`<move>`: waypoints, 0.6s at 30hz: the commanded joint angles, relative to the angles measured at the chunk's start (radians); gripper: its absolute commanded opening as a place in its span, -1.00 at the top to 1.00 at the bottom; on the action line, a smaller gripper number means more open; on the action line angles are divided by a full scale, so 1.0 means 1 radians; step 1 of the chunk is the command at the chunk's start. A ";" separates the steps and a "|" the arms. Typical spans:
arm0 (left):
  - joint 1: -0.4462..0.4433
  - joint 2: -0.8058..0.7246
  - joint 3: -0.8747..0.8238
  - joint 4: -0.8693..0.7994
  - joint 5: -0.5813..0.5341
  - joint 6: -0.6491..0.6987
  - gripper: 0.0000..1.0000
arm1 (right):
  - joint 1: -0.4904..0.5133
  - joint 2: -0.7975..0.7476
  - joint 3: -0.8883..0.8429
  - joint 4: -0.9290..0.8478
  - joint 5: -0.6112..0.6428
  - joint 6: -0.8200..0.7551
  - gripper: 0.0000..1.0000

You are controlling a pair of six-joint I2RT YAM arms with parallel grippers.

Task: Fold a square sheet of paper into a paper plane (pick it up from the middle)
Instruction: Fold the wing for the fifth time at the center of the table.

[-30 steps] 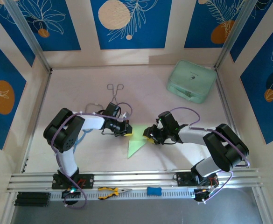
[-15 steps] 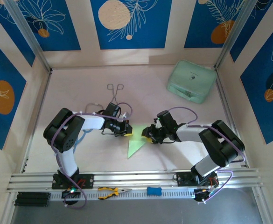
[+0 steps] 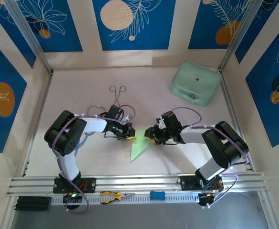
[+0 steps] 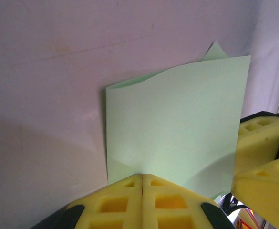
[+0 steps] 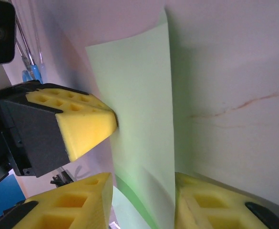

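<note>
Change over the last second: the right arm is drawn in toward centre, and the right pincer point(image 3: 151, 135) is narrowed slightly and nudged left onto the folded sheet point(image 3: 138, 148). The left pincer point(image 3: 128, 134) is unmoved and the sheet outline is unchanged. Judged: a second grip is being set up on the wide end so the next crease can be made with both sides controlled; that crease is not yet started.

The sheet is located mid-worktop point(image 3: 77, 100), its wide end between the two pincers. Its point is aimed at the near edge, toward the arm bases, a touch left. The long axis is run near-to-far, from that tip up to the wide end.

The left pincer is clamped tight on the wide end. The right pincer is held part-open with the sheet standing in the gap; no pinch can be seen.

Further back, the metal tongs point(image 3: 117, 93) and mint case point(image 3: 195, 82) are left well apart from the work.
</note>
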 commanded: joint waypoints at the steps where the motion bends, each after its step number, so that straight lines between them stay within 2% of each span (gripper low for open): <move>1: -0.013 0.013 0.000 -0.059 -0.005 0.005 0.89 | -0.011 0.023 0.035 0.022 -0.051 -0.038 0.26; 18: -0.012 0.009 0.005 -0.071 -0.009 0.009 0.89 | -0.033 0.086 0.092 -0.006 -0.115 -0.127 0.37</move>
